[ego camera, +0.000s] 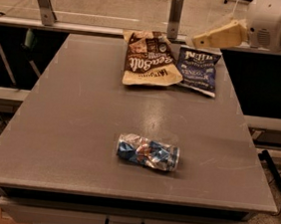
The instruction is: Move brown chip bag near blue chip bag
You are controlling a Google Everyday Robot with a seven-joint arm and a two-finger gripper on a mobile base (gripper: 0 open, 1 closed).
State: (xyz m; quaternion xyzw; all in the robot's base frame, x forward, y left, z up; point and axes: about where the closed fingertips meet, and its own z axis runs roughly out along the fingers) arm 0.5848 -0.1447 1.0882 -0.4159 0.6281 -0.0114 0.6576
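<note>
The gripper (pixel 204 39) hangs above the table's (pixel 74 127) far right edge; how wide it stands, I can't tell. The blue chip bag (pixel 199 70) lies just below it, and the brown chip bag (pixel 148 60) is right against that bag, further left.

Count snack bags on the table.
2: brown chip bag far centre; blue chip bag at its right. None seem hidden. Gripper hovers over table's far-right edge.

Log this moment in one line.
gripper: above far right edge, clear of bags | brown chip bag: beside blue chip bag | crushed can: front centre
</note>
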